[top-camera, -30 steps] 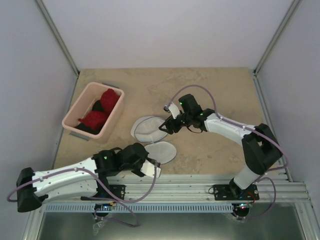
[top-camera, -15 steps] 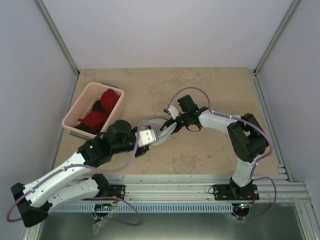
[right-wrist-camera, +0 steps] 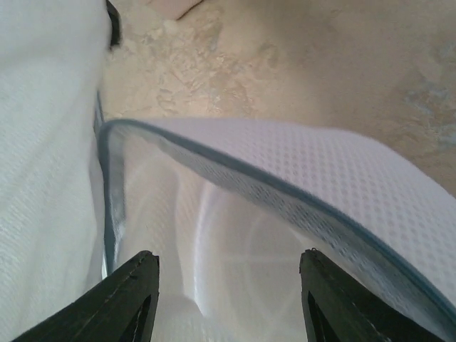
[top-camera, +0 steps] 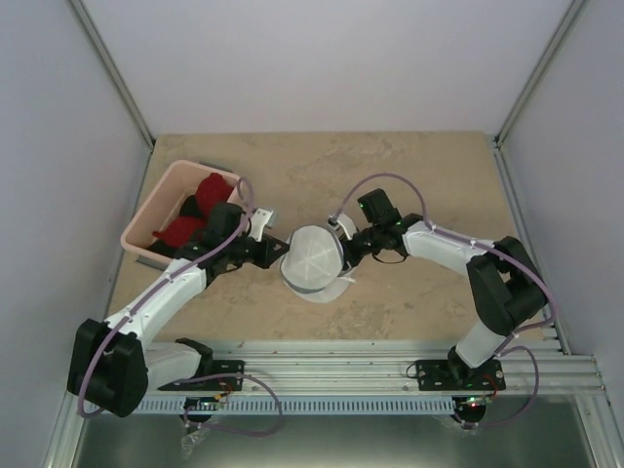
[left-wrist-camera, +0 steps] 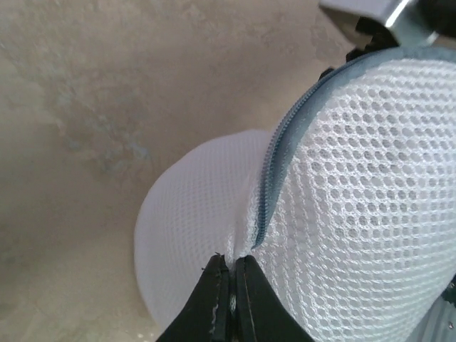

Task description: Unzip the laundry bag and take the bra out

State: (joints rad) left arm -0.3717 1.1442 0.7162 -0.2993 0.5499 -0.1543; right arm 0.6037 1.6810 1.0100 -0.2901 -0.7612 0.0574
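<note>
Hold left gripper pressed shut on laundry bag mesh at its tips, zipper just above. Close spread right gripper on the rim between its jaws, then pull apart slowly. Nothing red inside; bra apparently in pink bin behind left jaws.

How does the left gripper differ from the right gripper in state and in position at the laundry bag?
The left gripper is shut, pinching the mesh of the laundry bag beside its zipper. The right gripper has its fingers apart in front of the bag's open rim. The left gripper is at the bag's left side, the right gripper at its right. Both are at the bag.
</note>
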